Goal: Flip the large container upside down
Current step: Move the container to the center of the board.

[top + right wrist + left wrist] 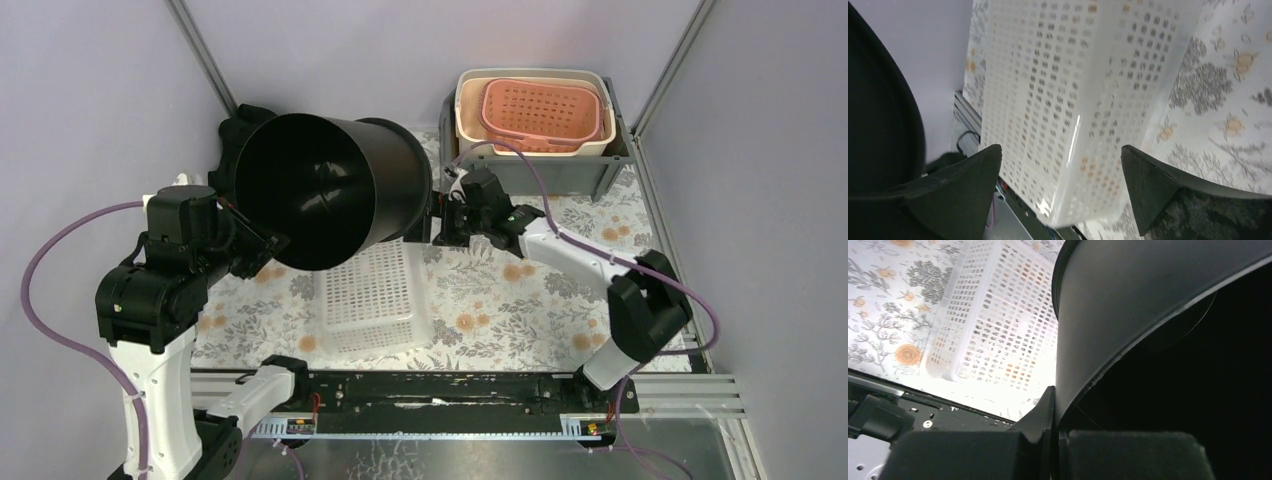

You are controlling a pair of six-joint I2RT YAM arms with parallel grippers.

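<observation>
The large black container (330, 190) is lifted off the table and lies on its side, its open mouth facing the front left. My left gripper (262, 245) is shut on the lower rim of its mouth. In the left wrist view the two fingers pinch the container wall (1088, 340) at the gripper (1055, 412). My right gripper (445, 215) is open and empty beside the container's base on the right. In the right wrist view the gripper (1059, 150) has nothing between its fingers, and the container's curved side (878, 110) fills the left edge.
A white perforated basket (370, 295) sits upside down on the floral mat (520, 310) under the container; it also shows in both wrist views (993, 315) (1073, 75). A grey bin (590, 175) at the back right holds a cream tub (470, 120) and a pink basket (540, 110).
</observation>
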